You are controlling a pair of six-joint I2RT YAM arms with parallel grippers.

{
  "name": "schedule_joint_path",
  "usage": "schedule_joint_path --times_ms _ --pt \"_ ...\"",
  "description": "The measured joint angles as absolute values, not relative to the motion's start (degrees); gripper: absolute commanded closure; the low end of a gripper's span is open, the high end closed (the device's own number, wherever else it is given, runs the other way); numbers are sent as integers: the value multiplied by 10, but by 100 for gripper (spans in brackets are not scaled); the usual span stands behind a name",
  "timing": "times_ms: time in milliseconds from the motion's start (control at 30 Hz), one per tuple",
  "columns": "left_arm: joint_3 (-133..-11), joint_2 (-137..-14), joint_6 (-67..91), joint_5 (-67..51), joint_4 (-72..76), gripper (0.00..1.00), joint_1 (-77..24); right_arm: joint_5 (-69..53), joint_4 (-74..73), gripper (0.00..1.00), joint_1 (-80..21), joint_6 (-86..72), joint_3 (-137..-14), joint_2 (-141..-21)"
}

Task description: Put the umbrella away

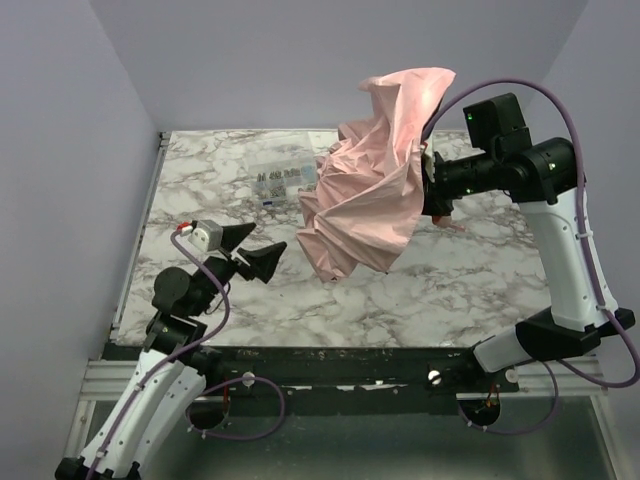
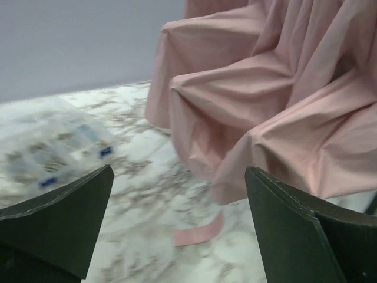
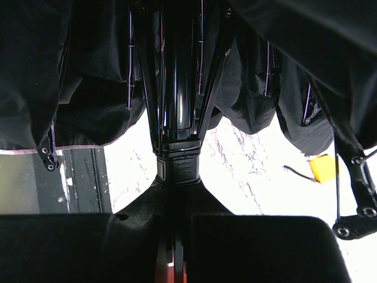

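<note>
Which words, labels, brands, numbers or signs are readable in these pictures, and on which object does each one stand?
No text can be read in any view.
clear compartment box: small blue-and-white labels inside, too small and blurred to read.
black collar on the shaft of the umbrella: possibly faint moulded marks, too dark to tell.

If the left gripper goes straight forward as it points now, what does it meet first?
Most likely the left gripper meets the umbrella, its hanging pink fabric, though depth is unclear.
</note>
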State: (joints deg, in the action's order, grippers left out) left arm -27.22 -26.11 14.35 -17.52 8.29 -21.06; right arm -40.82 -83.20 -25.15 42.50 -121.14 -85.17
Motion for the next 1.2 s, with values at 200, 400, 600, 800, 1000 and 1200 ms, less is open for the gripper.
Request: schedule_joint_path --times_ms 200,400,600,800,1000,1200 --pt "-113 -213 417 -175 185 12 -216 -411 -832 100 -251 440 -1201 -867" --pt "-79 -210 505 -169 246 10 -264 -418 -832 100 -251 444 -1201 -901" --pt "-76 -286 559 -136 361 8 -312 -434 -832 100 -251 444 -1201 -919" --pt "-115 -421 595 -55 418 75 -372 -450 -832 100 -251 444 -1201 -920" --pt "-189 -576 624 -36 558 100 -397 -451 -830 100 -252 451 -1162 -921" --pt "-279 -704 639 -54 711 100 -415 -441 -828 100 -252 482 -1101 -934"
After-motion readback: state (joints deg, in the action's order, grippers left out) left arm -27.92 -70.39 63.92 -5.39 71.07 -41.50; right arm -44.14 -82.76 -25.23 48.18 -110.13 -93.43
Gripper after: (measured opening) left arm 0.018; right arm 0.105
